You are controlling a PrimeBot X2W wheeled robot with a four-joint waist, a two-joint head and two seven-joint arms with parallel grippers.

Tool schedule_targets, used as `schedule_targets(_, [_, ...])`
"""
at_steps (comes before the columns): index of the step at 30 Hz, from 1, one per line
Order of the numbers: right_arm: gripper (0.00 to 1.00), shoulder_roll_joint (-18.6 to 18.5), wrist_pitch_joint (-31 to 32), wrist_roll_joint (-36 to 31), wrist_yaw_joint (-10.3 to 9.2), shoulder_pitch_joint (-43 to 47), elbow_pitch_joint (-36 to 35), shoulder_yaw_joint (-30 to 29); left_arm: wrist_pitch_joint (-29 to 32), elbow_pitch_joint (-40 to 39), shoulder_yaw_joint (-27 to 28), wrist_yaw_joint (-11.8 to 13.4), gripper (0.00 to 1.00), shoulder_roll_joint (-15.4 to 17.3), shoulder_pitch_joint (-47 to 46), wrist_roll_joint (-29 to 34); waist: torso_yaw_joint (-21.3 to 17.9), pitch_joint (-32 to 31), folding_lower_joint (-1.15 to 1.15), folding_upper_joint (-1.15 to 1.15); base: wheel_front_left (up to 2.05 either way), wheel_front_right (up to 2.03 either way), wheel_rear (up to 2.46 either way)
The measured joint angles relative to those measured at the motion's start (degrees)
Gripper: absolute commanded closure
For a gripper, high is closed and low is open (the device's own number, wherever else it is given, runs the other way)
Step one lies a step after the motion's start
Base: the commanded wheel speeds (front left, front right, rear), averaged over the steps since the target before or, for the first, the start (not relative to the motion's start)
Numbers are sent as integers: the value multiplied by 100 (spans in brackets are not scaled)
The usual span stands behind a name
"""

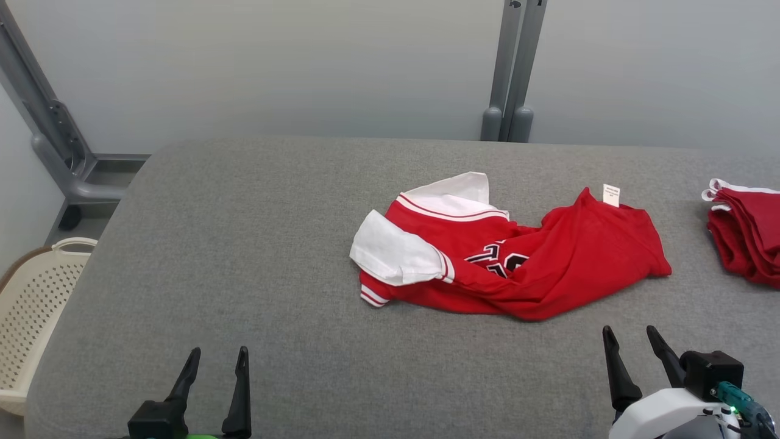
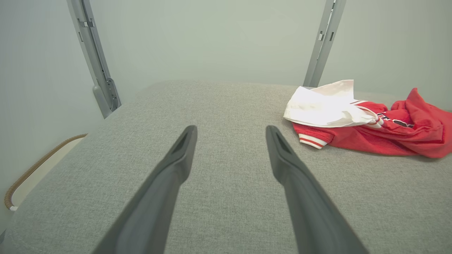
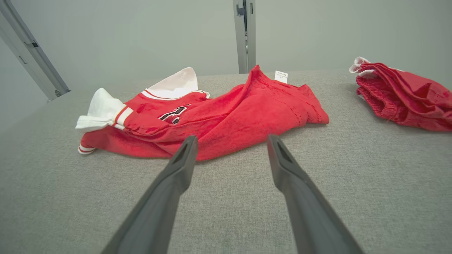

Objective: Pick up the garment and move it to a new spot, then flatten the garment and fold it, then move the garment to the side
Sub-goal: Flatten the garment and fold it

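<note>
Lying crumpled in the middle of the table, the shirt is doubled over itself, so a pinch at its near fold could catch several layers and lift it as a wad (hard to flatten afterwards); a reach drifting right could snag the other red pile. The left gripper hovers well apart from the cloth, the right gripper near its hem; both point forward, jaws spread and empty.
</note>
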Motion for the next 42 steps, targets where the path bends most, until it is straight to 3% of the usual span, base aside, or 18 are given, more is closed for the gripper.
schedule_targets(22, [0,-2,99,89,0,38,-165,2,-48,225,-112,-30,0,7,-49,-32,-73,168,0,0,0,0,0])
schedule_targets(28, [0,0,192,211,0,-125,-186,-42,18,315,-253,-157,0,-11,-195,-96,-84,303,0,0,0,0,0])
schedule_targets(32, [0,0,717,121,0,-563,-281,-74,318,387,-350,-257,0,-10,-611,-197,-122,481,0,0,0,0,0])
schedule_targets(36, [0,-3,1757,-142,0,-1307,-425,-49,857,531,-576,-414,0,63,-1311,-255,-162,736,0,0,0,0,0])
schedule_targets(42, [0,-567,3197,-352,2,-2408,-323,194,1734,951,-944,-530,0,186,-2499,-500,-219,1166,0,0,0,0,0])
